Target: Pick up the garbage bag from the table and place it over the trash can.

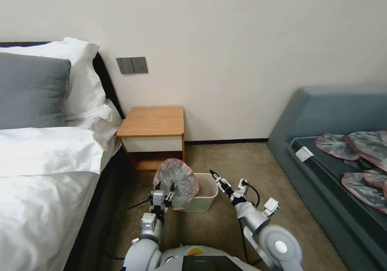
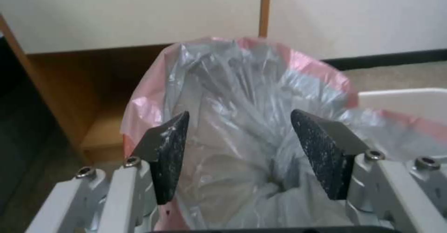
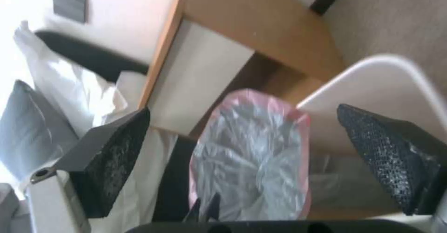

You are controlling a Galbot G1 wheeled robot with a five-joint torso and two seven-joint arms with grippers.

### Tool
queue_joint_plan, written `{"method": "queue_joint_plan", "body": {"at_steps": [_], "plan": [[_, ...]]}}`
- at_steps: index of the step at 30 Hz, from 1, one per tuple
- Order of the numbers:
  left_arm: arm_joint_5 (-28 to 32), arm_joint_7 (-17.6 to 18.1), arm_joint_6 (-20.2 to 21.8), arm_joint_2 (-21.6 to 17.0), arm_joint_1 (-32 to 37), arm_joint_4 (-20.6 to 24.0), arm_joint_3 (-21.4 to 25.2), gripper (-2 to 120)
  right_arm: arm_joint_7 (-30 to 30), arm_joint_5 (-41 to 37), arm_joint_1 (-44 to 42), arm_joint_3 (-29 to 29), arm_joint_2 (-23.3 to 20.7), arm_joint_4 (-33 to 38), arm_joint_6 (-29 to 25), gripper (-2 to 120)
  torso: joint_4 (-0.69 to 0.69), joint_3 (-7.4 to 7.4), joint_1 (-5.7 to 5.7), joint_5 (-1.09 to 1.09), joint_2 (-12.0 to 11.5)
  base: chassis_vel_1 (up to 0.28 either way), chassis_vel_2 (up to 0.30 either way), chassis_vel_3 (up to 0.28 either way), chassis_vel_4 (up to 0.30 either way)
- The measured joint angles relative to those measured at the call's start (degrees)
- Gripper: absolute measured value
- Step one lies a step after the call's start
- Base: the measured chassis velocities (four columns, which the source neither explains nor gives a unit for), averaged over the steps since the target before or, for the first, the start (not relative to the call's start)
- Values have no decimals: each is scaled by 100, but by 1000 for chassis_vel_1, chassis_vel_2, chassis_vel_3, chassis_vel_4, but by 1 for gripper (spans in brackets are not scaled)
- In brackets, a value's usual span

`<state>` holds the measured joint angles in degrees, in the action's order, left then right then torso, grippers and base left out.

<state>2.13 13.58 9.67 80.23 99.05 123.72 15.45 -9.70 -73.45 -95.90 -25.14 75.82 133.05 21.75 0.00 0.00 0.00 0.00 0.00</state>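
Note:
The garbage bag [image 1: 176, 181], grey crinkly plastic with a pink rim, stands puffed up over the left end of the trash can [image 1: 202, 203], which sits on the carpet in front of the table [image 1: 152, 122]. My left gripper [image 1: 164, 193] is at the bag's near side, open, with the plastic [image 2: 237, 121] bulging between its pads [image 2: 165, 159] and past them. My right gripper [image 1: 216, 176] hovers open over the can's right rim [image 3: 386, 82], with the bag [image 3: 254, 156] showing between its fingers further off. The tabletop [image 3: 261, 20] is bare.
A bed [image 1: 44, 174] with white sheets and pillows fills the left side. A grey-blue sofa [image 1: 334, 114] on the right holds several more bags [image 1: 354, 150]. A black cable [image 1: 117, 218] lies on the floor by the bed. Open carpet [image 1: 238, 158] lies beyond the can.

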Motion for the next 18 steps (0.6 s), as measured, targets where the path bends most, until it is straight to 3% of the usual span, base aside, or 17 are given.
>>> {"method": "queue_joint_plan", "body": {"at_steps": [7,18], "plan": [[-37,327,141,72,-152,-202,-53,58,278,529,-36,334,27,-182,-100,100,0,0,0,-1,0,0,0,0,0],[249,392,235,44,-327,-203,4,56,365,571,-29,373,62,-270,-96,100,0,0,0,0,0,0,0,0,0]]}}
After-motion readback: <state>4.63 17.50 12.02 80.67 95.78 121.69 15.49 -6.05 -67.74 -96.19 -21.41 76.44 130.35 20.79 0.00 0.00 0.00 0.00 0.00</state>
